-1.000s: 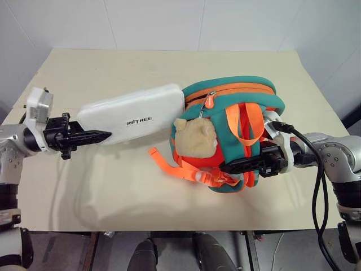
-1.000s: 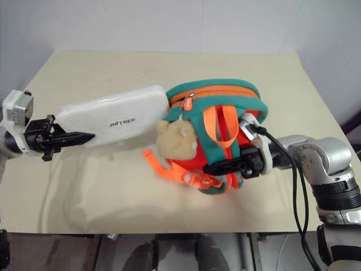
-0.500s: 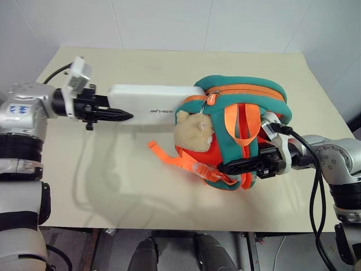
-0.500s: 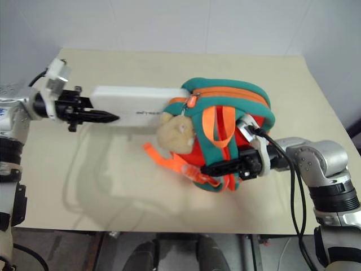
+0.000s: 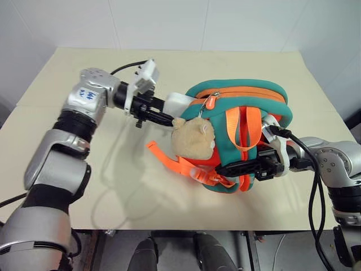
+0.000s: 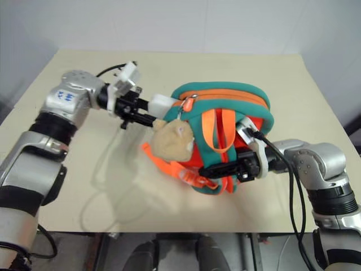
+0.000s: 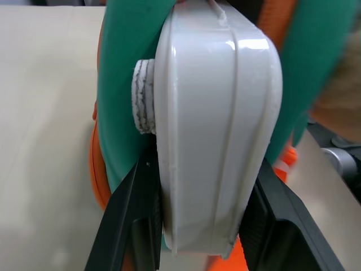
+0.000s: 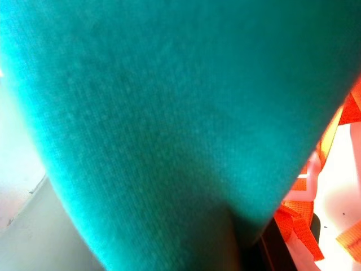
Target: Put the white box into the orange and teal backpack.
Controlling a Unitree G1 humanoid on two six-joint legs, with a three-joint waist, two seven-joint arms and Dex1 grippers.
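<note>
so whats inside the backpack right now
Most of the white box is inside the orange and teal backpack; its end sticks out, clamped by the left gripper. Anything else inside is hidden.

white box (image 5: 179,101) mostly hidden
most of it is swallowed by the orange and teal backpack (image 5: 248,99); its lettering cannot be seen.
</note>
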